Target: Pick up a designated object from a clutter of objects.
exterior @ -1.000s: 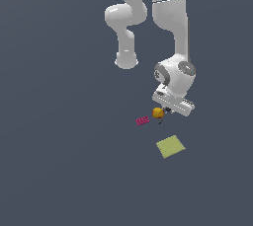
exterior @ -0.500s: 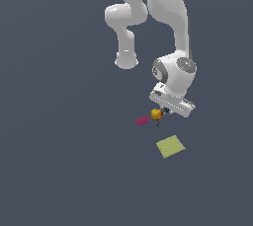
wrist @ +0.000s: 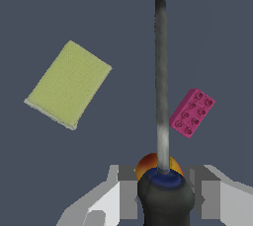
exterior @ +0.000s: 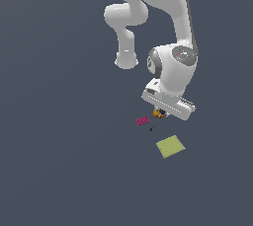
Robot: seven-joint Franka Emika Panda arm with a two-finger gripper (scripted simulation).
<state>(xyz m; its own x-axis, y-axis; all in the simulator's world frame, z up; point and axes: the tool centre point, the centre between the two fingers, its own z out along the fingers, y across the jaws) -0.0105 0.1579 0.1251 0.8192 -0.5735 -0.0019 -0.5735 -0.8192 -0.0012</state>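
Hand (wrist: 165, 198) clamped on screwdriver (wrist: 161, 87) handle, shaft hanging between pink brick (exterior: 143, 120) and yellow-green square (exterior: 170, 146). Probably lifting now; keep grip tight, rise straight, dodge orange ball (wrist: 150, 163).

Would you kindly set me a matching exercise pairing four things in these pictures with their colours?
Things:
1. ball
2. studded brick
3. flat square
4. screwdriver shaft

Colours:
A. yellow-green
B. dark grey
C. orange
D. pink

Pairs: 1-C, 2-D, 3-A, 4-B
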